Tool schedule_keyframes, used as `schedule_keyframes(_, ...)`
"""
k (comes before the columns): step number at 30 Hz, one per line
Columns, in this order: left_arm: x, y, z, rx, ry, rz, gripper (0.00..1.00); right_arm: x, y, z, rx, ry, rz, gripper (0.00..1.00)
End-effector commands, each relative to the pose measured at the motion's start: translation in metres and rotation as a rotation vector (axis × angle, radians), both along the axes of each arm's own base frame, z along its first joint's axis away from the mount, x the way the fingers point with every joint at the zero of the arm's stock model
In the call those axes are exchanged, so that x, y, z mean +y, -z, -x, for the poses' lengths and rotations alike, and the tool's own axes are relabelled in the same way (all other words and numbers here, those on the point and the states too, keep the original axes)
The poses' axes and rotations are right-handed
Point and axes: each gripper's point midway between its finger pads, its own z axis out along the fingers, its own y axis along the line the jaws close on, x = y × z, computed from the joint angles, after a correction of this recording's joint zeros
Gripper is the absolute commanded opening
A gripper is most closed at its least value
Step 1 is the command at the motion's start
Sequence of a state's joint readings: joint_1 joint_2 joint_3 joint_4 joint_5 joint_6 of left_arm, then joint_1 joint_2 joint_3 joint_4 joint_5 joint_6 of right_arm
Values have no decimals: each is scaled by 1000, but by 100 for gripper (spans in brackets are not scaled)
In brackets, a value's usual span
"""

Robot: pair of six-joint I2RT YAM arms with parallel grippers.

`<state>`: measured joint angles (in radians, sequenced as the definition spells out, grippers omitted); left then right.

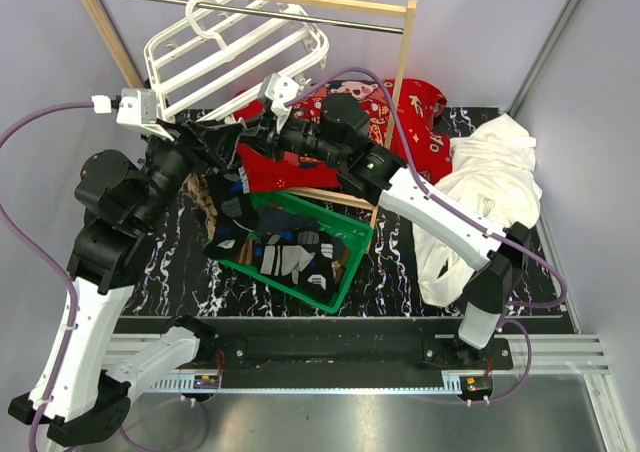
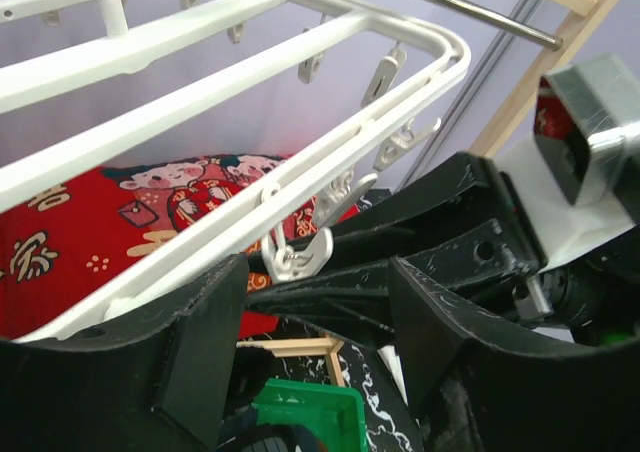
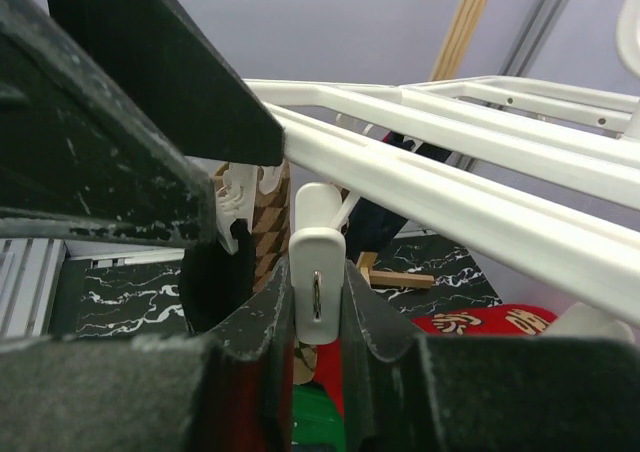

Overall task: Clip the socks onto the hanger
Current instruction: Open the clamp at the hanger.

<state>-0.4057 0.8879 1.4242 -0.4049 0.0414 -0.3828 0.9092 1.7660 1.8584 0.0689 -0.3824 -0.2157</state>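
above both grippers, the white hanger (image 1: 235, 47) sits tilted. below them, socks (image 1: 290, 257) lie in a green basket (image 1: 352, 264). left gripper (image 2: 318, 302) gapes wide, holding nothing, just under the frame's edge. right gripper (image 3: 316, 294) pinches a white clip (image 3: 316, 257) tight; a brown argyle sock (image 3: 268, 222) dangles just beyond its fingers.

Nothing here can be read with certainty. The red cloth (image 2: 90, 222) on the far side of the table has gold characters (image 3: 520, 321) printed on it. They are too blurred and too hidden behind the white slats to make out.
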Motion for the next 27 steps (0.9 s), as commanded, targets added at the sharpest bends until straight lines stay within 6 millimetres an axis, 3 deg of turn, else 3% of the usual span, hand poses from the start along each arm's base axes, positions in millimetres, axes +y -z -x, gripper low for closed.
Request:
schedule_keyframes(1,-3,-24,-3,-75,8,40,62,0,-30,9,-54,-8,-49,10)
schedule_keyframes(15,-3,-3,-21,12,-33,46,54,2,-34,19,-71,-26,-43,10)
schedule_keyframes(27,15,-7,8,65,-68,110,55,-2,-36,15,-86,3,-37,10)
